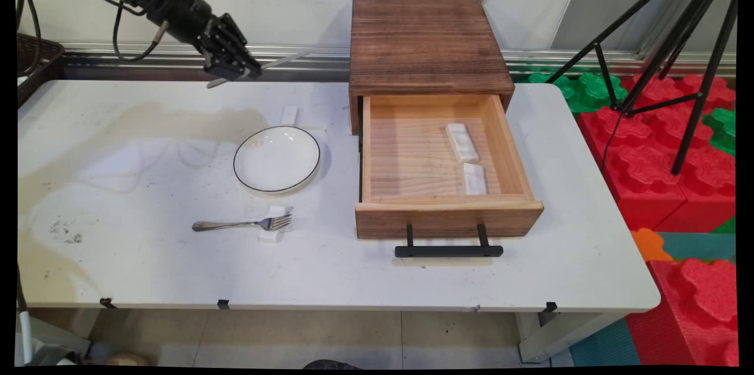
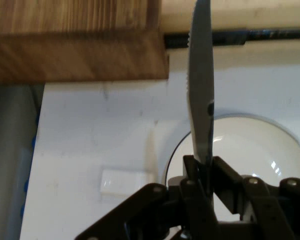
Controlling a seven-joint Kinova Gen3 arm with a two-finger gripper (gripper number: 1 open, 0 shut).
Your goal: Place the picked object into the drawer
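My gripper (image 1: 238,69) hangs above the table's far left part, shut on a metal knife (image 1: 283,60) whose blade sticks out to the right. In the hand view the gripper (image 2: 205,167) pinches the knife (image 2: 200,80), which points up past the white plate (image 2: 250,145) toward the wooden box (image 2: 75,45). The white plate (image 1: 277,159) with a dark rim lies below and right of the gripper. A small white rest (image 1: 289,115) lies just behind the plate and shows as the white rest (image 2: 121,181) in the hand view.
A fork (image 1: 241,224) lies in front of the plate, its tines on another white rest (image 1: 274,226). The wooden box (image 1: 427,45) has its drawer (image 1: 447,219) pulled open, with two white rests (image 1: 462,142) inside. A tripod and foam blocks stand at right.
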